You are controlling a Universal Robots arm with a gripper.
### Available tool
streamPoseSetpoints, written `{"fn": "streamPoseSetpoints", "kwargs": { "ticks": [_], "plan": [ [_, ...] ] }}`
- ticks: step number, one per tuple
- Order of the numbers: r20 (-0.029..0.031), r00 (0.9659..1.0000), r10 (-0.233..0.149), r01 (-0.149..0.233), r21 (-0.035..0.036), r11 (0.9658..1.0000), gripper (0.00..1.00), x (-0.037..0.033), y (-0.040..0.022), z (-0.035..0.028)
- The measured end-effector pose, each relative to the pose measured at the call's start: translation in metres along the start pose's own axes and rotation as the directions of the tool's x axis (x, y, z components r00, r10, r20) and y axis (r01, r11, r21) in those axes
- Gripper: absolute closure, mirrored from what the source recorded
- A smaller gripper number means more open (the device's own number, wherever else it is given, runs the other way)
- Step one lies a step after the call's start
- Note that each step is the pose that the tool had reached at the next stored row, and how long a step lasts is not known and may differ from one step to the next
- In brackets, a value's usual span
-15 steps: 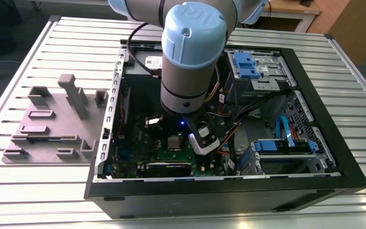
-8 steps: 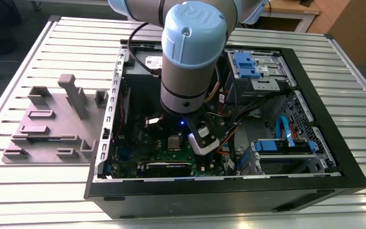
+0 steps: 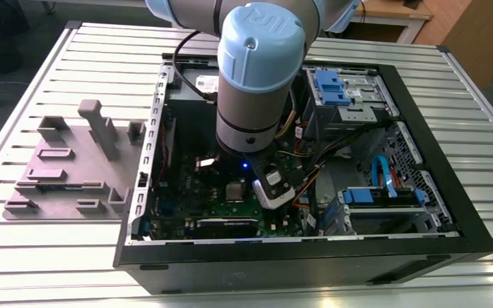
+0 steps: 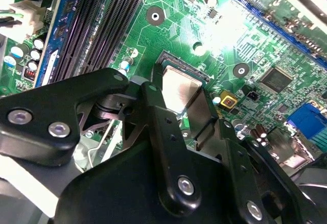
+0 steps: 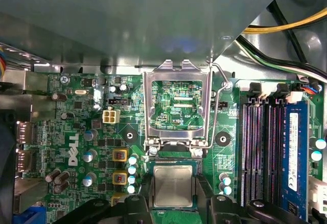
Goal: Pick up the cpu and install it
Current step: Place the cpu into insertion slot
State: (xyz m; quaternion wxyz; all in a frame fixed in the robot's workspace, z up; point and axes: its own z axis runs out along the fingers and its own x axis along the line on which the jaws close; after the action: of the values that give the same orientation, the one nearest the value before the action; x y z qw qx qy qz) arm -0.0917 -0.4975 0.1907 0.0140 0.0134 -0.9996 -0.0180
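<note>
socket-installation stage, seen in both wrist views. the gripper (image 4: 180, 95) is closed on the cpu (image 5: 173, 184), one black finger (image 4: 153, 111) against each of two opposite edges. the chip hangs level over the socket (image 4: 186, 68) on the green motherboard (image 5: 76, 127), inside the open computer case (image 3: 452, 212); whether it already rests on the contacts cannot be told. taking the cpu as dial centre and the raised hinged load frame (image 5: 176, 66) as 12 o'clock, the fingers sit at 3 and 9 o'clock and the memory slots (image 5: 258, 147) lie farther out at 3 o'clock. orientation: the silvery heat-spreader faces up toward the cameras; the outline is near square, so no long axis stands out, and its edges run parallel to the frame's side arms and the slots. good practice here, as a judgement: keep the chip flat, square its corners to the socket walls, lower it straight with no sideways push, and loosen the grip only once it lies level.
</note>
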Motion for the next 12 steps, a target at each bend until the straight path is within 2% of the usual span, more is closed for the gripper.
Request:
{"fn": "streamPoseSetpoints", "kwargs": {
  "ticks": [3, 4, 12],
  "plan": [
    [-0.0002, 1.0000, 0.000, 0.000, 0.0004, 1.0000, 0.55, 0.0000, -0.0001, -0.0001],
    [-0.0002, 1.0000, 0.000, 0.000, 0.0004, 1.0000, 0.59, 0.0001, -0.0001, -0.0002],
    [0.0000, 1.0000, 0.001, -0.001, 0.0000, 1.0000, 0.60, 0.0000, 0.0000, 0.0000]
  ]
}}
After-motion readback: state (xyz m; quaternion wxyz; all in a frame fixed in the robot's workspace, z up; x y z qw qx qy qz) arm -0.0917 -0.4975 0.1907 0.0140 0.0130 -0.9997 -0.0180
